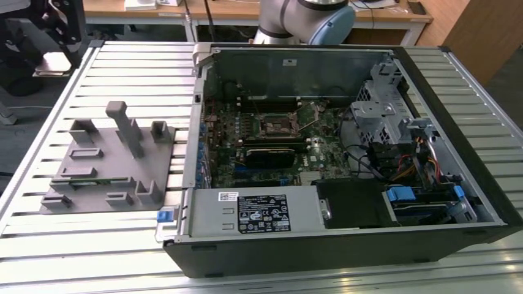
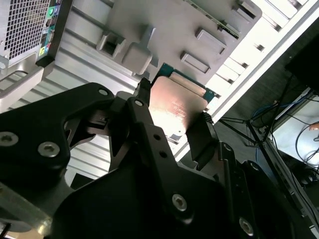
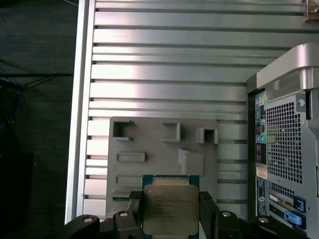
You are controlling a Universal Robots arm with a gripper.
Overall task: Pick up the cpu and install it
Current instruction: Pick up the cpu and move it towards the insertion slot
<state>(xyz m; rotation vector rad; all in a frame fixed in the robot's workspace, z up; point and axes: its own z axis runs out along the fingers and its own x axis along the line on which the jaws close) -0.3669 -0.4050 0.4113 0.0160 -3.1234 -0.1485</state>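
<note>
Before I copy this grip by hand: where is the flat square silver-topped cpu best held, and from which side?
Likely by two opposite thin edges, coming square to its lid: the flat square silver-topped cpu is thin, and the black claw clamps it that way.

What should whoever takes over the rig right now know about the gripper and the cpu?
Gripper: shut on the cpu, clamped by its edges between the two fingers.
Cpu: held over the grey fixture plate, apparently lifted clear of it, beside the computer case.
Done: pickup.
Left: install. The motherboard socket sits in the open case, with the cpu not yet in it.
</note>
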